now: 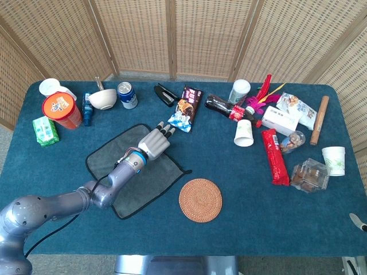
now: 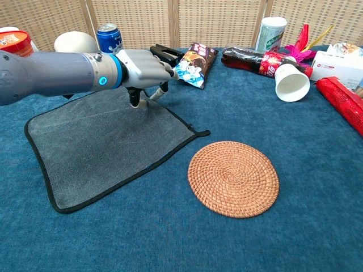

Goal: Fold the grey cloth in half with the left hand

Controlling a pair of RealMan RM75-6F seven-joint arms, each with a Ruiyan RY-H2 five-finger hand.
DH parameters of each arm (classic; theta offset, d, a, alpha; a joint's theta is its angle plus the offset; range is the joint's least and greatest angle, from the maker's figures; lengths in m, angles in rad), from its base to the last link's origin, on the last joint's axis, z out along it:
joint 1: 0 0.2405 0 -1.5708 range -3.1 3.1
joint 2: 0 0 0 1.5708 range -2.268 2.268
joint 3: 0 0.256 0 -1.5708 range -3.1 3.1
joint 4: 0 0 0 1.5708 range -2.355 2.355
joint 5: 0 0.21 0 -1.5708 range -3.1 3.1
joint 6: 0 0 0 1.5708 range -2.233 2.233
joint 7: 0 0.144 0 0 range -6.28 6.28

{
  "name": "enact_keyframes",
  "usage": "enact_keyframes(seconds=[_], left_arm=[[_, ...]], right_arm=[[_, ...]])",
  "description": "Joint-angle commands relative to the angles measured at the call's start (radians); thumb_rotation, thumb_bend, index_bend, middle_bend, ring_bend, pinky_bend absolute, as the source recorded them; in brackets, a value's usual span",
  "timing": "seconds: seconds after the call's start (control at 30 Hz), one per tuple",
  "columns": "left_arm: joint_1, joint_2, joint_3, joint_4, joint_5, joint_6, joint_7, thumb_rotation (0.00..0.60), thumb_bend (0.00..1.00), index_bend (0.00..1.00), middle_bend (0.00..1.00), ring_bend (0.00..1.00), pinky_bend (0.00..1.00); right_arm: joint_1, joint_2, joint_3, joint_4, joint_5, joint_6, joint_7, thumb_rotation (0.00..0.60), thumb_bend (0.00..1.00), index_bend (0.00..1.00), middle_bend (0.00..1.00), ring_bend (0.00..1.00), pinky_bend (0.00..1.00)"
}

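Note:
The grey cloth (image 1: 108, 153) (image 2: 108, 141), edged in black, lies flat and unfolded on the blue table, left of centre. My left hand (image 1: 153, 143) (image 2: 144, 65) is at the cloth's far edge, palm down. Its thumb and fingertips (image 2: 135, 102) are closing on that edge but do not pinch it yet. The cloth's right corner (image 2: 205, 134) still lies on the table. A small pale piece (image 1: 359, 222) at the lower right edge of the head view may be my right hand; how its fingers lie is hidden.
A round woven coaster (image 1: 200, 199) (image 2: 233, 178) lies just right of the cloth. Beyond the hand are a snack packet (image 2: 195, 59), a blue can (image 2: 109, 37), a white bowl (image 2: 74, 41) and a black stapler (image 1: 165, 94). Cups, a bottle and packets crowd the right side.

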Motion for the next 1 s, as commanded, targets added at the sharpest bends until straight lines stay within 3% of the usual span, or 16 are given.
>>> enact_keyframes(seconds=[0.03,0.63,1.0], left_arm=[[0.013,0.034,0.008,-0.042,0.005,0.017,0.0,0.6,0.5,0.55,0.0,0.0,0.12],[0.121,0.239,0.096,-0.366,0.033,0.154,0.028,0.6,0.5,0.54,0.0,0.0,0.07],[0.185,0.3,0.145,-0.47,0.076,0.214,0.034,0.6,0.5,0.54,0.0,0.0,0.06]], right_arm=[[0.0,0.0,-0.001,-0.001,-0.003,0.0,0.0,0.6,0.0,0.0,0.0,0.0,0.0],[-0.001,0.002,-0.012,-0.011,-0.031,0.006,-0.008,0.6,0.0,0.0,0.0,0.0,0.0],[-0.003,0.006,-0.019,-0.015,-0.046,0.011,0.0,0.6,0.0,0.0,0.0,0.0,0.0]])
